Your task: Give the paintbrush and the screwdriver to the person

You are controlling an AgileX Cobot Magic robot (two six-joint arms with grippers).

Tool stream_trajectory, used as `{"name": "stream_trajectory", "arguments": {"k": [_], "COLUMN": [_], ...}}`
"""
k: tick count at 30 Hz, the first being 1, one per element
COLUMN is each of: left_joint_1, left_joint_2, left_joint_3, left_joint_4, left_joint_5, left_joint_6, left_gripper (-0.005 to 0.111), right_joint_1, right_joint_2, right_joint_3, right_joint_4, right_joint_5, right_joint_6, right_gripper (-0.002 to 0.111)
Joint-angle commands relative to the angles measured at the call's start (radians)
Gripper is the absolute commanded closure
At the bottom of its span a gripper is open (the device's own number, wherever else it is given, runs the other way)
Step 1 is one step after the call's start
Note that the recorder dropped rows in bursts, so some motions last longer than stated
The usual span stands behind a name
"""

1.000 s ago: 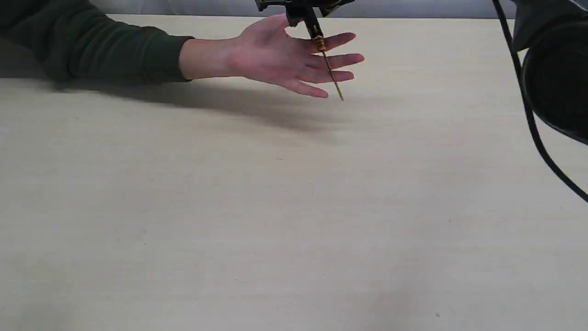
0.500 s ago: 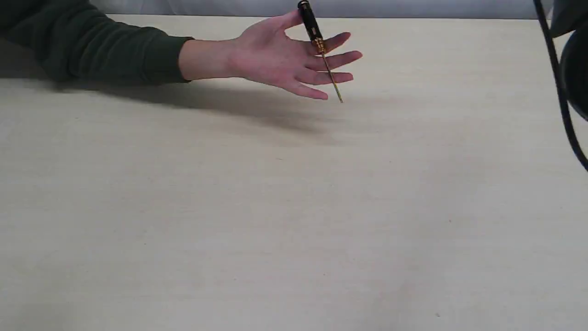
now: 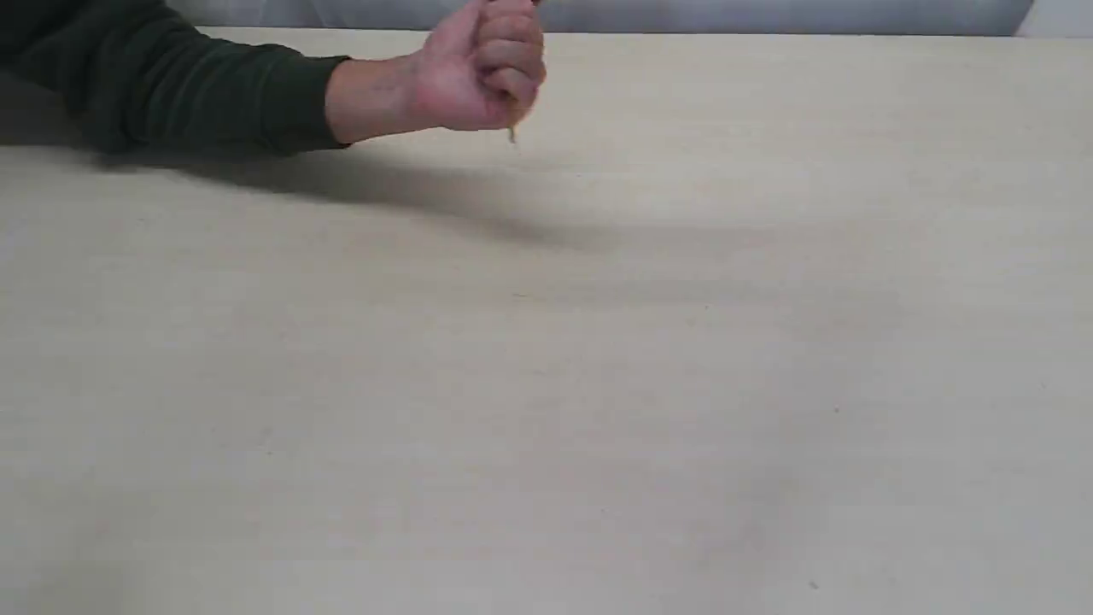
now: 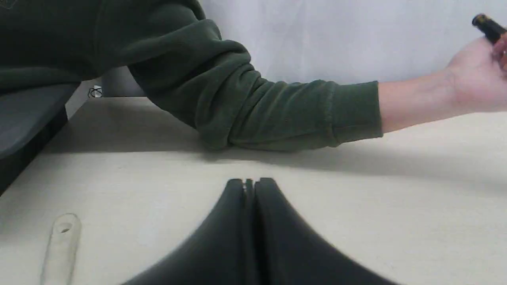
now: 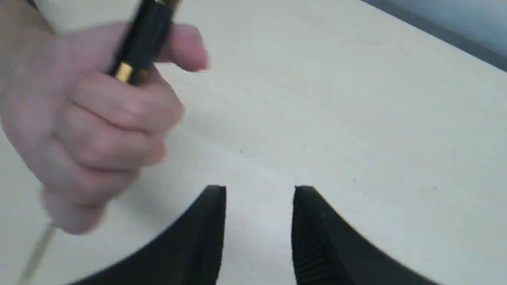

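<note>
Exterior view, desk (image 3: 598,384): pale wood-grained top that fills nearly the whole picture, with a soft shadow lying under the outstretched arm
Exterior view, person (image 3: 196,94): reaches in from the far left in a dark green sleeve, forearm low over the desk, bare wrist showing past the cuff
Exterior view, hand (image 3: 482,73): curled into a tight fist near the far edge of the desk, a little left of the middle, knuckles blurred
Left wrist view, left claw (image 4: 248,183): clenched, its two black halves pressed together with nothing between them; it sits well above the desk, on the near side of the green sleeve and apart from it
Right wrist view, right claw (image 5: 259,192): released, jaws standing apart with bare desk showing in the gap, gripping nothing; the hand is close by but not touching it
Left wrist view, paintbrush (image 4: 59,247): only the pale wooden handle end with its hole shows, lying flat on the desk beside the left claw and clear of it
Right wrist view, screwdriver (image 5: 142,39): held in the person's fist, black handle with a gold band sticking out of one side, thin shaft poking out of the other, blurred; from the exterior view only a short bit of shaft shows under the fist
</note>
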Motion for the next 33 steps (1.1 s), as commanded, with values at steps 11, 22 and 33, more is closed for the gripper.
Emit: {"name": "stream_trajectory", "arguments": {"k": [11,22,33], "left_joint_1": [-0.007,-0.007,-0.007], "left_joint_2": [-0.002,-0.002,-0.002], "left_joint_3": [0.002,0.002,0.002], "left_joint_4": [-0.003,-0.003,-0.005], "left_joint_5": [-0.011,-0.011,-0.009], "left_joint_6": [-0.002,-0.002,-0.002], "left_gripper": [0.107,0.107,0.107], "right_joint_1": [-0.002,-0.002,-0.002], "right_joint_2": [-0.591,-1.064,-1.468], "right_joint_3": [0.743,1.277,1.549], "right_joint_4": [0.089,0.194,0.228], "right_joint_5": [-0.463,-0.747,-0.926], "right_joint_6": [0.04,0.04,0.04], "right_gripper": [0.078,0.078,0.078]}}
